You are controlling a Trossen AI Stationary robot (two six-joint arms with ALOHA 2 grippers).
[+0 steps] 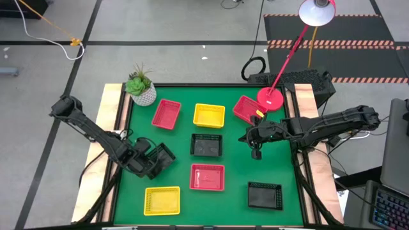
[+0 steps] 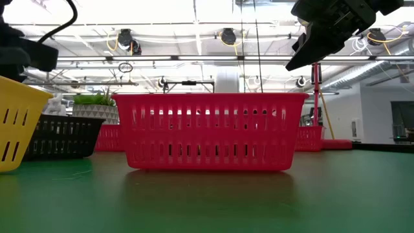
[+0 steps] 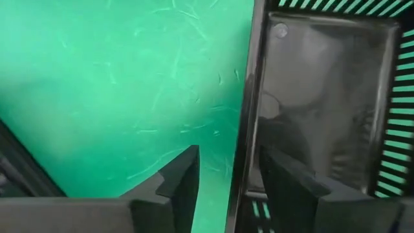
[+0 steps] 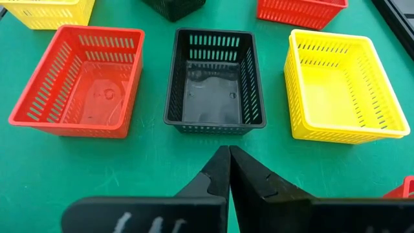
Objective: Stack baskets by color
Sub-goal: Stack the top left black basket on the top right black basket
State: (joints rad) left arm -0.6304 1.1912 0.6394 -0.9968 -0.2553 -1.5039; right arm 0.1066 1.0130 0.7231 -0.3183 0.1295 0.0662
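My left gripper (image 3: pixel 228 188) straddles a black basket's (image 3: pixel 323 103) wall, fingers spread (not pinching). My right gripper (image 4: pixel 229 169), pressed together, hovers beside the middle black mesh basket (image 4: pixel 215 81), which is empty.

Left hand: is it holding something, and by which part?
Nothing is gripped yet. The left hand stands open astride the side wall of a black basket, one finger inside, one outside. The right hand is shut on nothing.

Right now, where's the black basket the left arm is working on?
High view: the black basket sits at the mat's left side, above the near yellow basket, its wall between the left gripper's open fingers.
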